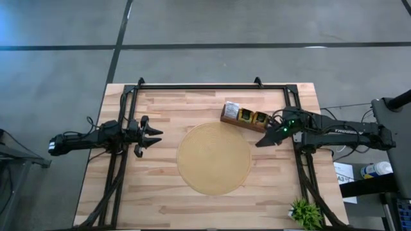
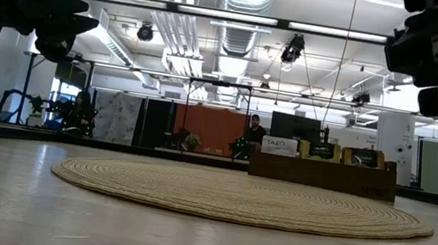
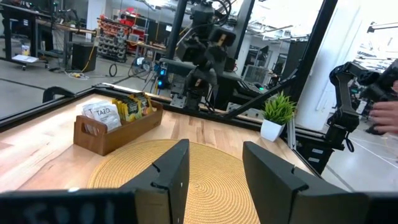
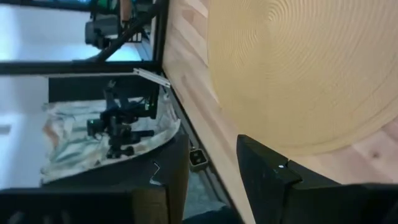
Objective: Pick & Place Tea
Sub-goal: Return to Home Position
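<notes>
No loose sachets show anywhere on the table (image 1: 160, 199) or on the round tan mat (image 1: 214, 158), so I judge the sorting all but finished. What remains looks like no more than bringing the arms to rest.

All the tea (image 1: 245, 115) in sight stands in the long wooden box (image 1: 226, 119), which lies just past the far right edge of the mat. The sachets stand upright on edge and packed close. A white group fills the box's left end and yellow ones with dark green fill the middle and right. The left wrist view shows them best: a white sachet (image 3: 102, 115) printed with dark letters stands at one end, with the yellow ones (image 3: 130, 107) behind it. I cannot pick out any orange sachets, nor count how many there are in all.

The right gripper (image 1: 264, 140) hangs near the box's right end, about over the mat's right edge and apart from the box. Its jaws are spread with nothing between them. The left gripper (image 1: 156, 137) waits over bare wood to the left of the mat, well apart from the tea, its jaws also spread and empty. In the low view both arms sit high above the tabletop.
</notes>
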You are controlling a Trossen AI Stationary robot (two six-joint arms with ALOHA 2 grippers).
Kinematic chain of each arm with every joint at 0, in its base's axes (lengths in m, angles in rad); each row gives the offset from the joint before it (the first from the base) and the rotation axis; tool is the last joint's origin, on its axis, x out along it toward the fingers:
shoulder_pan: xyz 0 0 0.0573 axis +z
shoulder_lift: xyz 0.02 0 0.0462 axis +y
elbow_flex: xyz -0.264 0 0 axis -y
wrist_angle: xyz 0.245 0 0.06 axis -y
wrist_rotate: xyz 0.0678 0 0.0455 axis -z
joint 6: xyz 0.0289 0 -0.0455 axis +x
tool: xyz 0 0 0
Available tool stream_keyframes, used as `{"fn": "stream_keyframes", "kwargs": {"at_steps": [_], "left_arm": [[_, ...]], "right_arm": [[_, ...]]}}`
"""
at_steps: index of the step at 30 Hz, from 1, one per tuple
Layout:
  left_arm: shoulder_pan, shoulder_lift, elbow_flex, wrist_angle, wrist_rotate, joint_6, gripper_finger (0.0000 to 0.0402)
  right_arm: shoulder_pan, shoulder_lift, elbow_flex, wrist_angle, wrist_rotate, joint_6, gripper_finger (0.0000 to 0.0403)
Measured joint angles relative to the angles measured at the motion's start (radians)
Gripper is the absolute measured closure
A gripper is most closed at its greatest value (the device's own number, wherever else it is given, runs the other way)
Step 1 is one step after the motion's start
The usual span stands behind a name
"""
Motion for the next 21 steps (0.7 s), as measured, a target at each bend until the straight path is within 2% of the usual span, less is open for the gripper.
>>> {"fn": "stream_keyframes", "kwargs": {"at_steps": [4,8,13,21], "left_arm": [[0.000,0.000,0.000,0.000,0.000,0.000,0.0257],[0.000,0.000,0.000,0.000,0.000,0.000,0.0257],[0.000,0.000,0.000,0.000,0.000,0.000,0.0257],[0.000,0.001,0.000,-0.008,0.000,0.000,0.0257]], "right_arm": [[0.001,-0.008,0.000,-0.026,-0.013,-0.038,0.0275],[0.006,-0.016,0.002,0.000,-0.096,-0.046,0.0279],[0.010,-0.012,0.002,0.015,-0.086,-0.103,0.0277],[0.011,0.034,0.001,0.036,-0.124,-0.072,0.0270]]}}
